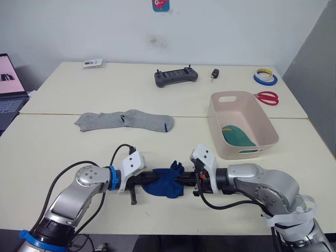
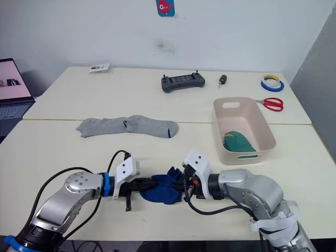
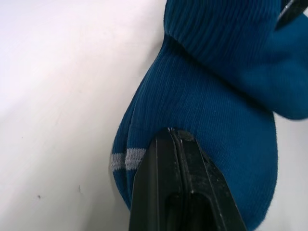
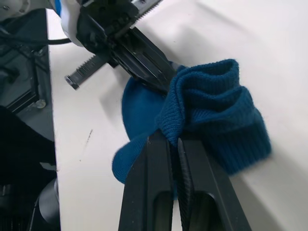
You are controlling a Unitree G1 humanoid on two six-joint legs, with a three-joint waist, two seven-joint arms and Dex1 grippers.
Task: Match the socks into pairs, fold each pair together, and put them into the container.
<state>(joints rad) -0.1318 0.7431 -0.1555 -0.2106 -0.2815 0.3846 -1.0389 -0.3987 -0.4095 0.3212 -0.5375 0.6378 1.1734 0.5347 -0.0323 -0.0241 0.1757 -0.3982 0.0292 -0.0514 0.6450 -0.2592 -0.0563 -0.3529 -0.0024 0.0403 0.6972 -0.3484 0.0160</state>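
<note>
We pinch the blue socks [image 1: 165, 182] between both claws, left claw [image 1: 148, 180] and right claw [image 1: 185, 181] clamped (bin [image 1: 242, 124] lies far right).

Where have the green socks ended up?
The green socks lie inside the bin, on the table's right side in the head views, just below the red scissors.

no legible text, labels, brands or numbers anywhere
</note>
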